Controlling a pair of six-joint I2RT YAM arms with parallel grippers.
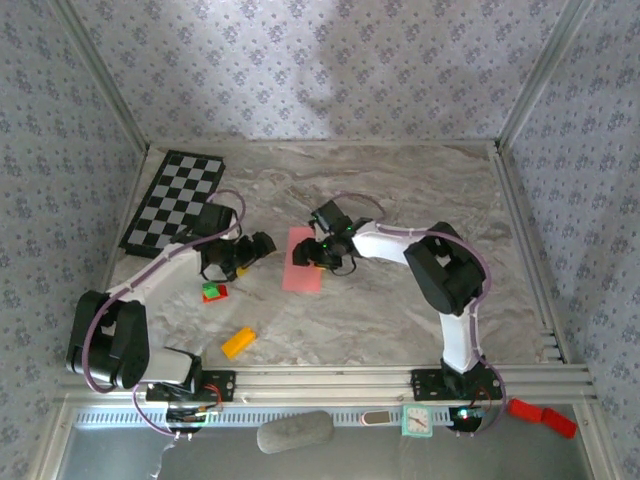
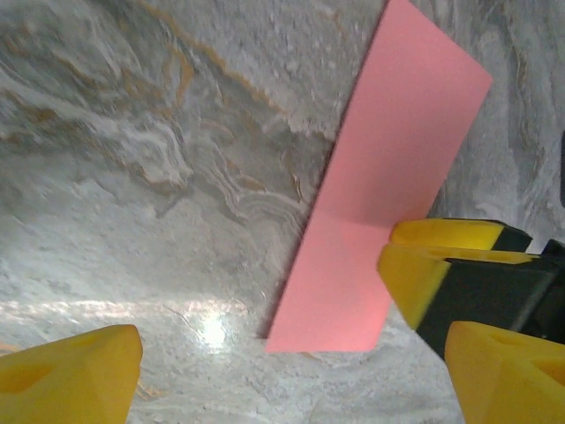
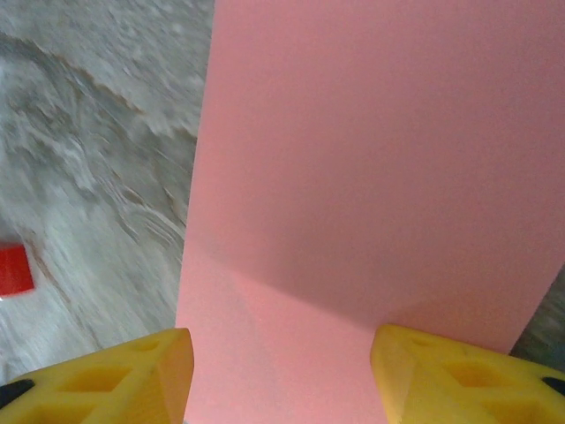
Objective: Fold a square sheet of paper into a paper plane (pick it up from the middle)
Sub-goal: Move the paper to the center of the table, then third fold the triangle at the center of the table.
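Pink square sheet of paper (image 3: pixel 371 159) under parted, empty right end effector (image 3: pixel 282 371) | left end effector (image 2: pixel 291 380) wide, empty

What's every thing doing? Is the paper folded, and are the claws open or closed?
pink paper: lying flat on the table, a narrow rectangle with a crease across it, not a plane yet.
left gripper: open, beside the paper, apart from it.
right gripper: open, fingers spread over the paper.
orange block: lying on the table, untouched.
red-and-green block: lying on the table, untouched.
checkerboard: lying flat.
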